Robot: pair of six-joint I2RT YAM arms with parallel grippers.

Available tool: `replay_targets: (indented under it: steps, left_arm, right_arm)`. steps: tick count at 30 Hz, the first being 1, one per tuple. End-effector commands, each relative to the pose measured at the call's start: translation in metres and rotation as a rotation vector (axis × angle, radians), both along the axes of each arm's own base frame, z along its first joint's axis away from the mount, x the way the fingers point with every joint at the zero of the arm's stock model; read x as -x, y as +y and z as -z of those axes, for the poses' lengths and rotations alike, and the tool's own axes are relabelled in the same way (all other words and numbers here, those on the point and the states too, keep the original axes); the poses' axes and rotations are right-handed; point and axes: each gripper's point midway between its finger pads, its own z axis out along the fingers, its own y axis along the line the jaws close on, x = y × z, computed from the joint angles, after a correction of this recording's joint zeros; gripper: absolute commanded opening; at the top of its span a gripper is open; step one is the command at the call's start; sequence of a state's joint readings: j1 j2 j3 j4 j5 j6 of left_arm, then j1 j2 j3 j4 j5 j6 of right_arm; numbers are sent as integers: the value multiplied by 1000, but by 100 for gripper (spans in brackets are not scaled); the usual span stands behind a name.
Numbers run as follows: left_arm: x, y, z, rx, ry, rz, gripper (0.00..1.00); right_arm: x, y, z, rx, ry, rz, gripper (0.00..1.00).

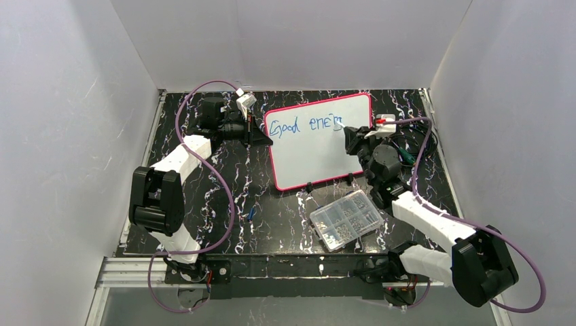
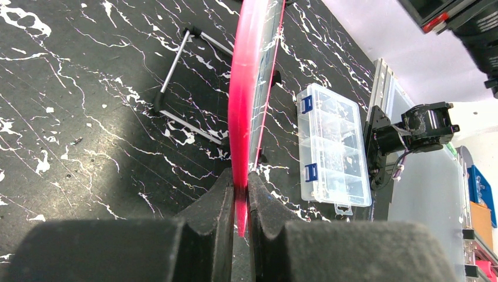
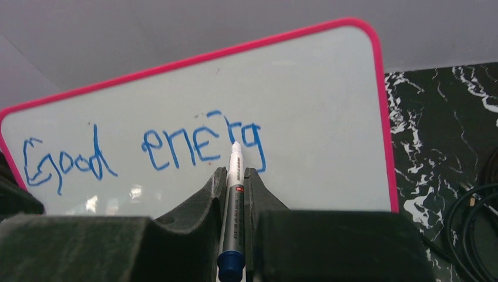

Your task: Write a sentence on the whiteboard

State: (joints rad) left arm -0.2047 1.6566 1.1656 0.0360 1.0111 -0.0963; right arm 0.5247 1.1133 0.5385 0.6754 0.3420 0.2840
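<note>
Enclosure: plain white wall panels (image 1: 61, 136) at 9, 12 and 3 o'clock, with seams visible at the rear corners. Tabletop (image 1: 278, 217): black with white marble veining, slightly glossy. Aluminium rails (image 1: 126, 272) border it at 9, 3 and 6 o'clock. Lighting is even and diffuse; shadows are soft.

Left gripper (image 2: 241, 179) on the whiteboard (image 2: 242, 88), right gripper (image 3: 235, 176) on marker (image 3: 233, 220) (both tight)

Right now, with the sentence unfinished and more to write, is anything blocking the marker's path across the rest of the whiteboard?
Nothing visible does. The marker in the right gripper sits at the sentence's last letter; the whiteboard right of it is bare. The left gripper clamps the opposite edge.
</note>
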Motion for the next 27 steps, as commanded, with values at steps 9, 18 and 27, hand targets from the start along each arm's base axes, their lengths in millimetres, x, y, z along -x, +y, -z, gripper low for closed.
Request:
replay_targets:
  steps: [9,18,27]
  left_arm:
    - [8,-1,-36,36,-100,37,0]
    - [8,-1,-35,35,-96,37,0]
    - [8,-1,-35,35,-98,37,0]
  right_arm:
    - [-18,-19,-68,-14,-159,118,1]
    - [-23,-22,-56,-4,-140,135,1]
    - [-28,-25,-42,16,-110,144,1]
